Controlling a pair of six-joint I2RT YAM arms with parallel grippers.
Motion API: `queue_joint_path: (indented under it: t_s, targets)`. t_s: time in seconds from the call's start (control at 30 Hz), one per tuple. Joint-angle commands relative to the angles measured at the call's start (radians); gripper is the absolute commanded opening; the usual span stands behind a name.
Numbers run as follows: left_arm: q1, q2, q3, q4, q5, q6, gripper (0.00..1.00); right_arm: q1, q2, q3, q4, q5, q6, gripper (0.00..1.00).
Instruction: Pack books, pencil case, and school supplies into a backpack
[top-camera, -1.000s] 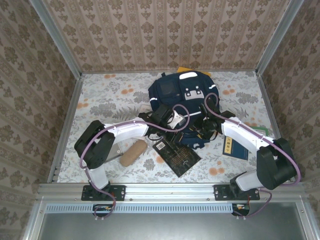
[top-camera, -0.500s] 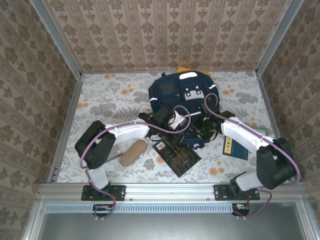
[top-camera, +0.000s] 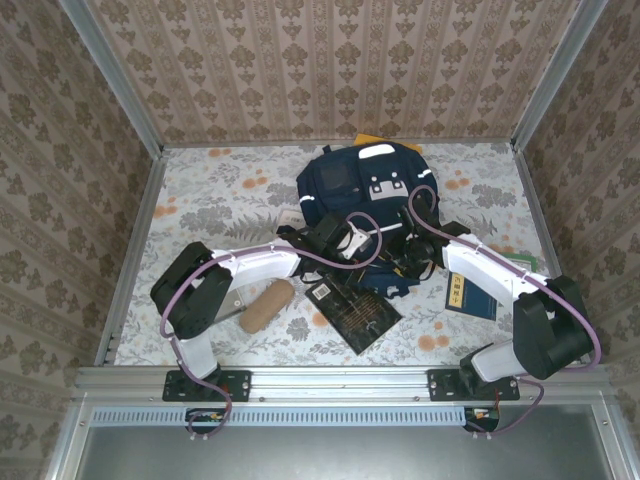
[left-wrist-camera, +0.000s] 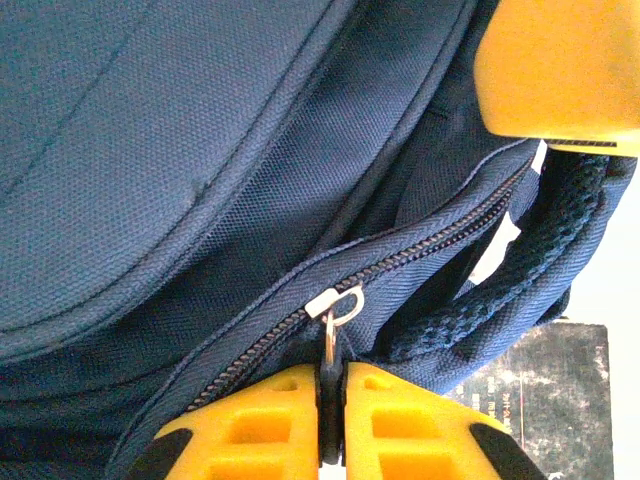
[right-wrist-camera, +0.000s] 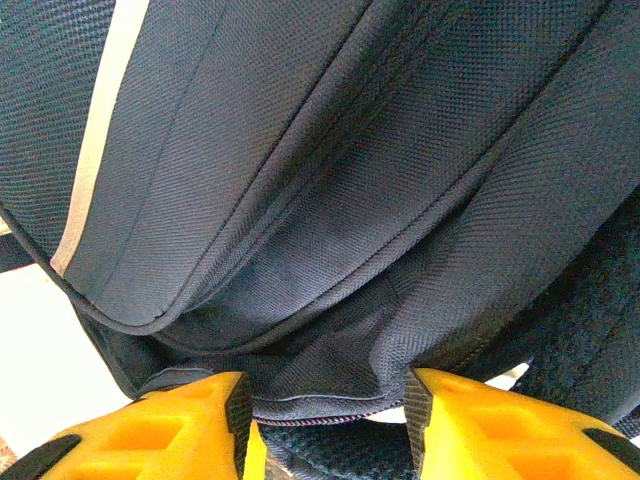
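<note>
Floral cloth is covering the table (top-camera: 200, 200), and brown patterned wallpaper is rising behind its far edge and both side edges. The navy backpack (top-camera: 350, 185) is lying at the middle of the far edge, its top end pointing toward the arms.

The left gripper (left-wrist-camera: 331, 385) is reaching in at the backpack's near end. Its yellow fingers (left-wrist-camera: 275, 420) are pressing tight together on the small metal zipper pull (left-wrist-camera: 328, 345), which is hanging from the slider on a closed run of zipper. The right gripper (right-wrist-camera: 320, 400) is working at the same near end from the right side. Its fingers are standing partly apart with a thick fold of the backpack's fabric bunching between them, touching both.

Toward the near edge, the black book (top-camera: 352, 312) is lying just in front of the backpack, turned at an angle. The tan pencil case (top-camera: 266, 305) is resting to its left, beside the left arm. The dark blue book (top-camera: 470, 296) is lying under the right arm, and the green book (top-camera: 520, 262) is showing beyond it near the right edge. The orange-yellow book (top-camera: 366, 141) is peeking out behind the backpack at the far edge.
</note>
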Motion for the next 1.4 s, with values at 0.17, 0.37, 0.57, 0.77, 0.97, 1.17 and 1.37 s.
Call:
queue_joint_path:
  t_s: [0.17, 0.37, 0.57, 0.77, 0.97, 1.17, 1.37]
  targets:
    - [0.004, -0.043, -0.043, -0.001, -0.074, 0.011, 0.0, 0.016, -0.028, 0.037, -0.058, 0.014, -0.075, 0.47]
    - [0.002, -0.116, -0.081, 0.017, -0.032, 0.029, 0.0, 0.016, -0.027, 0.033, -0.086, -0.019, -0.058, 0.47]
    - [-0.02, -0.114, -0.09, -0.002, 0.021, 0.053, 0.0, 0.015, -0.028, -0.019, -0.045, -0.024, 0.016, 0.5]
    - [-0.036, -0.12, -0.096, -0.012, 0.027, 0.073, 0.0, 0.01, 0.038, -0.034, 0.079, -0.026, 0.065, 0.49]
    - [-0.036, -0.119, -0.075, -0.08, -0.051, 0.095, 0.0, 0.003, 0.048, 0.009, 0.042, 0.022, 0.032, 0.05]
    - [0.039, -0.103, -0.033, -0.209, -0.162, 0.112, 0.0, -0.042, -0.054, -0.016, -0.033, 0.068, -0.017, 0.0]
    - [0.172, -0.058, 0.045, -0.284, -0.224, 0.128, 0.0, -0.075, -0.167, -0.029, -0.085, 0.094, -0.08, 0.0]
